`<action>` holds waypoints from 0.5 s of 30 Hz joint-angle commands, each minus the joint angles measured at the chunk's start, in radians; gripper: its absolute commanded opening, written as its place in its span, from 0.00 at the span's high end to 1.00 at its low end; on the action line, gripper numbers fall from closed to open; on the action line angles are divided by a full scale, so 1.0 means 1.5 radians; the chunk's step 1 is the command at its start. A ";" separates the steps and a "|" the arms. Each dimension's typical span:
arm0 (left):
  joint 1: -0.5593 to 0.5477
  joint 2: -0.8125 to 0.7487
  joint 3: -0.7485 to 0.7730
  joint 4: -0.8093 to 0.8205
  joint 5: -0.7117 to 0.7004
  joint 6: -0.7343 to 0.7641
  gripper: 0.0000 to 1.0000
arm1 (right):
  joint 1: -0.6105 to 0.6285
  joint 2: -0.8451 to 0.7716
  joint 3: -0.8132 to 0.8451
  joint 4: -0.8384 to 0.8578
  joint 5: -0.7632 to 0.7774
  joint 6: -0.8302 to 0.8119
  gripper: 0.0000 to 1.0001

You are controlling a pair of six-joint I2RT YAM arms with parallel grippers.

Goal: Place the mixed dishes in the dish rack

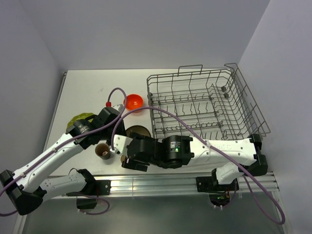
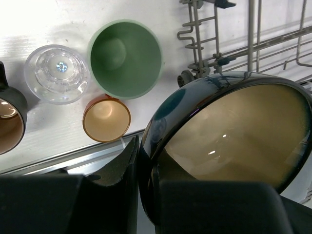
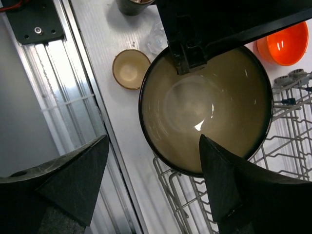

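The blue-outside cream-inside bowl (image 3: 204,112) hangs mouth-up well above the table (image 1: 87,83), at the near left corner of the dish rack (image 1: 204,105), and its rim overlaps the corner wires in the right wrist view. The left fingers (image 2: 119,168) are closed on its rim, one outside the wall and one inside. The right fingers (image 3: 73,180) are spread wide above it, one on either side, gripping nothing. The bowl is round, so no axis governs the move. What counts is that the rack lies to the bowl's right and farther back. The left arm has the bowl in hand and the right is poised directly over it, so I judge that either a short carry over the rack wall or a hand-over could follow. The bowl is empty, and no dish shows in the rack from above. The small orange cup (image 2: 106,118), pale green cup (image 2: 126,58), clear glass (image 2: 57,73) and dark brown mug (image 1: 103,151) stand empty near the table's near edge, left of the bowl. The orange-red bowl (image 1: 133,101) sits just beside the rack's left side. The yellow-green plate (image 1: 80,119) lies toward the left edge.
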 commanded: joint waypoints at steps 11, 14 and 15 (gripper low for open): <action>-0.005 -0.012 0.108 0.005 0.022 -0.001 1.00 | 0.015 0.050 -0.028 0.015 0.090 0.016 0.37; -0.006 -0.015 0.104 0.008 0.031 -0.002 1.00 | 0.019 0.075 -0.028 0.029 0.191 0.018 0.90; -0.006 -0.016 0.103 0.008 0.033 -0.002 1.00 | 0.018 0.089 -0.026 0.025 0.205 0.020 0.96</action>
